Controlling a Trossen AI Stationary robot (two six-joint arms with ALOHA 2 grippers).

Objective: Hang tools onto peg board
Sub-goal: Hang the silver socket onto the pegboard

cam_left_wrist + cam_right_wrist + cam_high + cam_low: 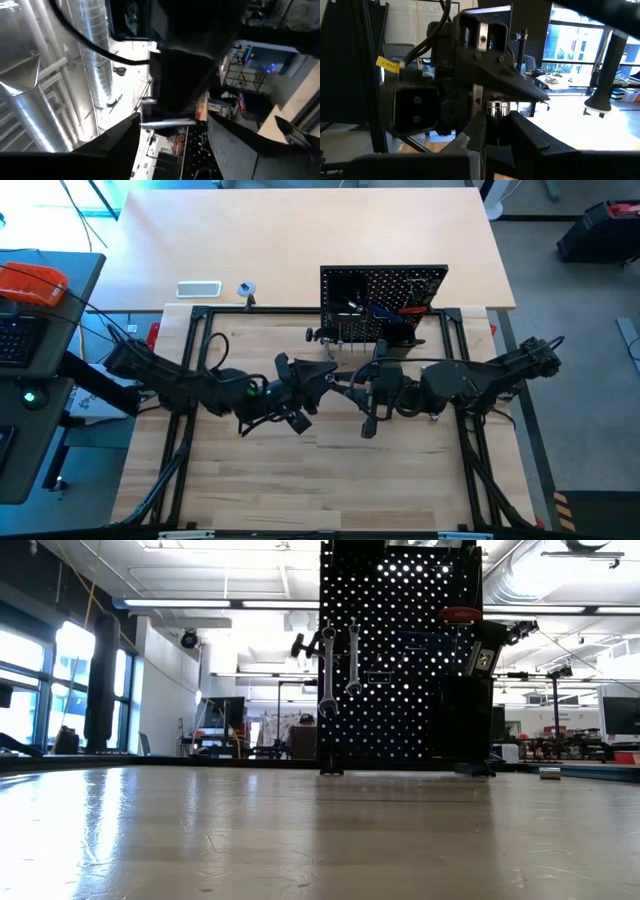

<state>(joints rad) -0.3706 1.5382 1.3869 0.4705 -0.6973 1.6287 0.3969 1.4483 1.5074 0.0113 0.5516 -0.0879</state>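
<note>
While both arms meet above the middle of the table, the peg board stands upright at the far edge, its long axis vertical and its holed face toward the arms. On that face two silver wrenches hang side by side, long axes straight down, and a red-handled screwdriver lies level near the top. A black bin sits low on the board. The left gripper points toward the right arm with its jaws spread wide, and a short shiny metal bar shows crosswise between its fingers. The right gripper faces it, jaws nearly closed around a small silver cylinder. The two grippers crowd each other just before the board.
</note>
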